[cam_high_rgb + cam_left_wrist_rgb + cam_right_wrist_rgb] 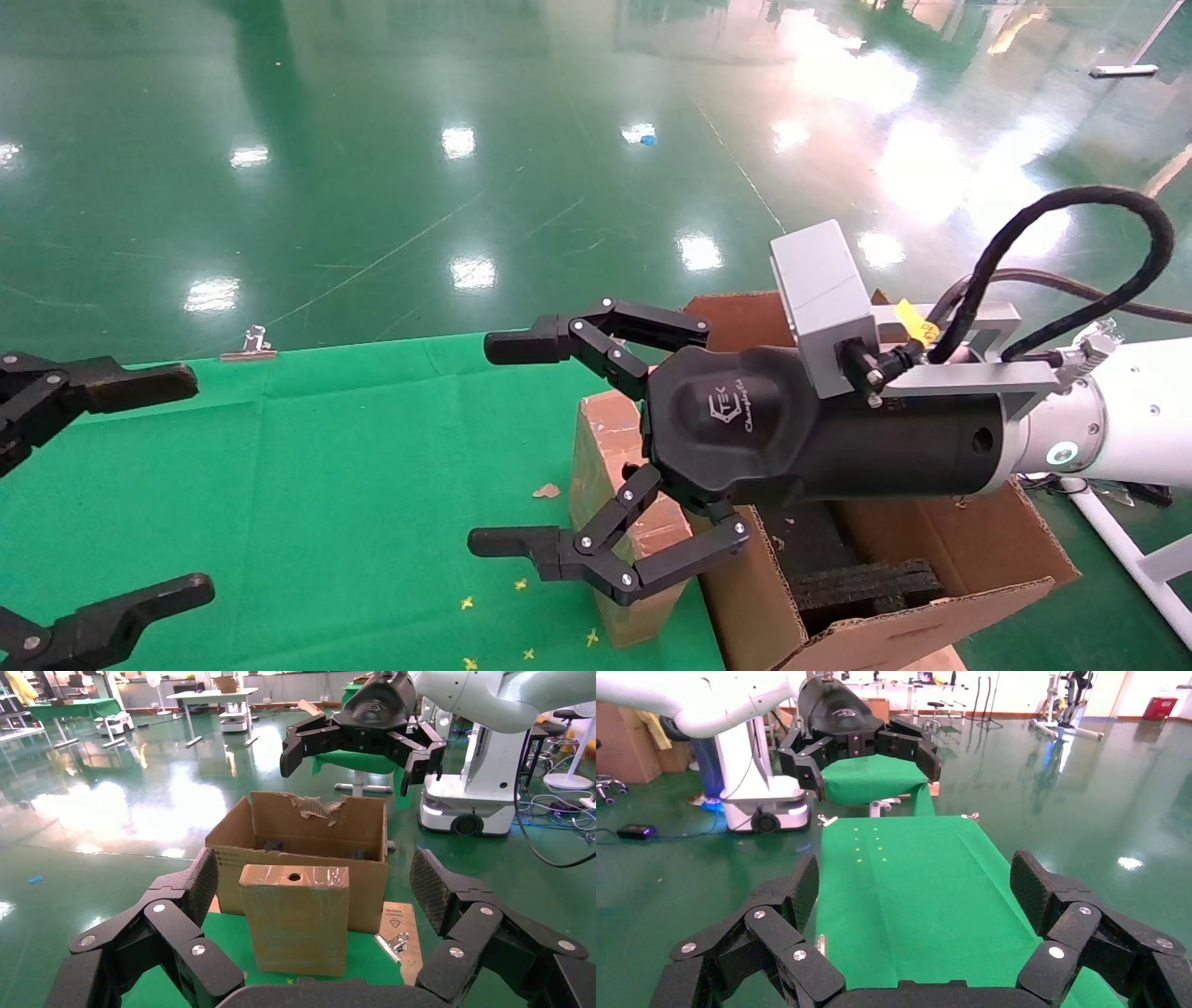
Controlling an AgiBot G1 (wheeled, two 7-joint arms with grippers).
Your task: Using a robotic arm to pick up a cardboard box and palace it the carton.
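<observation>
The cardboard box [605, 457] [295, 920] stands on edge on the green cloth, a small round hole in its top side, right beside the carton [987, 545] [302, 829]. The carton is open, with a ragged far flap and black foam [866, 582] inside. The white robotic arm is my right one. Its gripper [498, 444] [916, 888] hovers open just above the box, fingers pointing toward my left side, nothing between them. My left gripper [186, 485] [316, 881] waits open at the table's far left, facing the box from a distance.
Green cloth [354, 485] covers the table, with small yellow marks [521, 620] near the front. A metal binder clip [250, 347] sits at the cloth's far edge and another [393, 941] lies beside the carton. Shiny green floor lies beyond.
</observation>
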